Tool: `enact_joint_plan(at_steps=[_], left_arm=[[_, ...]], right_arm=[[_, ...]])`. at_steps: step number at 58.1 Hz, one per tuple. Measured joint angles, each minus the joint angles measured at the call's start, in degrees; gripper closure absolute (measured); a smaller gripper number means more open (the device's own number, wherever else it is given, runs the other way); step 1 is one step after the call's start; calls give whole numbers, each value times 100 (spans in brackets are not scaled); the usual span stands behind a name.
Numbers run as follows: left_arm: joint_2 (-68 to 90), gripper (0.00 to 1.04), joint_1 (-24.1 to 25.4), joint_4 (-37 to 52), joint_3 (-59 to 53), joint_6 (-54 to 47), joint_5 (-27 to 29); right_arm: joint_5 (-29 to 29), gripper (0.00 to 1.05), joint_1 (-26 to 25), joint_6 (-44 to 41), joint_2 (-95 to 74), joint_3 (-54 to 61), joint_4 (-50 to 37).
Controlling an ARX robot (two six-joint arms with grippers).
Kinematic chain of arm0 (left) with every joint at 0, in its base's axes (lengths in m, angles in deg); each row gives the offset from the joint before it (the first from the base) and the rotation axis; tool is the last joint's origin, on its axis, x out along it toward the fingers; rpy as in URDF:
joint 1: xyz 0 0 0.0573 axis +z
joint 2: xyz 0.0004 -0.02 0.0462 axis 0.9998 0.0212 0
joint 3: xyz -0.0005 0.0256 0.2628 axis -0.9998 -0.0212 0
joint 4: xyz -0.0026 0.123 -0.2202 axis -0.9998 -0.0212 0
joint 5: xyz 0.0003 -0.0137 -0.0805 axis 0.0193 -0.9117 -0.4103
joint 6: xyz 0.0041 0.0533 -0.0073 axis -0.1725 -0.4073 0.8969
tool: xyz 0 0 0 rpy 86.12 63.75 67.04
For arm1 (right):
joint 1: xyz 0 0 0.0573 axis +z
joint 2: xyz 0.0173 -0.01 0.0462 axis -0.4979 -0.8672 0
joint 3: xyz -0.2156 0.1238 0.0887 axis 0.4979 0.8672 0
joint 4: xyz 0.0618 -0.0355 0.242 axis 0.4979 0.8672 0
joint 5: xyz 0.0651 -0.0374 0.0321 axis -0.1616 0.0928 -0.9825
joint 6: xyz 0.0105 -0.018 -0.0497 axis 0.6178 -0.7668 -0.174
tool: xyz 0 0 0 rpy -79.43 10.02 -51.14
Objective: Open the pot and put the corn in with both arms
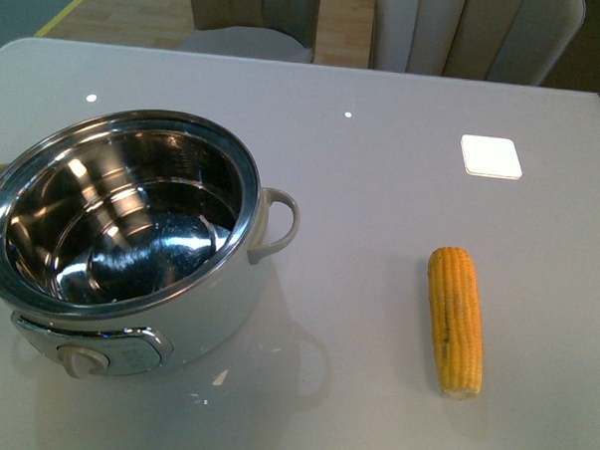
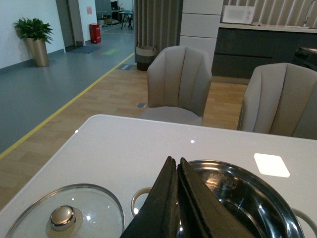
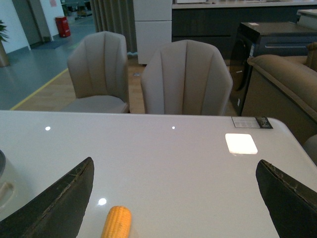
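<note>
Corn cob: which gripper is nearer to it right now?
Right. The open right gripper has the corn cob just ahead; the shut left gripper sits at the pot, by the glass lid.

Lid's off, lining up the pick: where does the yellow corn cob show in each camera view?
Front view: the yellow-orange husked corn cob lies on the grey table, right of the white steel-lined pot, apart from it.
Left wrist view: not in it.
Right wrist view: only one end shows, between the open right tool's fingers.
Shared landmark: the bright white square patch on the table, in all three.
</note>
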Motion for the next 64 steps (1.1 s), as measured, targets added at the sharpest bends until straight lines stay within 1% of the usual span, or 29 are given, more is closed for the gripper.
enact_joint_plan(at_steps=[3, 5, 22, 25, 26, 27, 29, 30, 32, 34, 36, 38, 44, 46, 48, 52, 53, 58, 64], left_arm=[[-474, 102, 0, -667, 2, 0, 2], [-758, 102, 0, -857, 2, 0, 0], [-876, 102, 0, -905, 2, 0, 0], [-876, 88, 0, -905, 2, 0, 0], [-876, 84, 0, -905, 2, 0, 2], [-876, 83, 0, -905, 2, 0, 0], [-876, 75, 0, -907, 2, 0, 0], [-876, 74, 0, -909, 2, 0, 2], [-883, 65, -2, -909, 2, 0, 2], [-881, 56, -2, -911, 2, 0, -2], [-883, 50, -2, -911, 2, 0, 0], [-883, 45, -2, -911, 2, 0, 0], [-883, 29, -2, -911, 2, 0, 0], [-883, 22, -2, -911, 2, 0, 0], [-883, 17, -2, -911, 0, 0, 0], [-883, 7, -2, -911, 2, 0, 0], [-883, 5, -2, -911, 2, -13, 0], [-883, 8, -2, -911, 2, -13, 2], [-883, 7, -2, -911, 2, -13, 0]], right_arm=[[0, 9, 0, 0, 0, 0, 0], [0, 9, 0, 0, 0, 0, 0], [0, 9, 0, 0, 2, 0, 0], [0, 9, 0, 0, 2, 0, 0], [92, 9, 20, 15, -33, -13, 42], [313, 9, 79, 87, -125, -70, 234], [1115, 9, 363, 387, -531, -387, 999], [1349, 9, 439, 487, -693, -487, 1204], [2249, 9, 726, 992, -1532, -885, 2059], [2697, 9, 874, 1239, -2155, -1036, 2288], [2870, 9, 933, 1410, -2616, -1091, 2179], [2920, 9, 964, 1526, -2942, -1130, 2000], [2872, 9, 1139, 1674, -3956, -1316, 1209], [2852, 9, 1200, 1696, -4323, -1399, 901], [2806, 9, 1259, 1733, -4721, -1493, 584], [2426, 9, 1388, 1941, -5751, -1757, -81], [2371, 9, 1410, 1969, -5906, -1799, -160], [2223, 9, 1635, 2022, -7173, -2166, -717], [1910, 9, 1860, 2059, -8491, -2671, -986]])
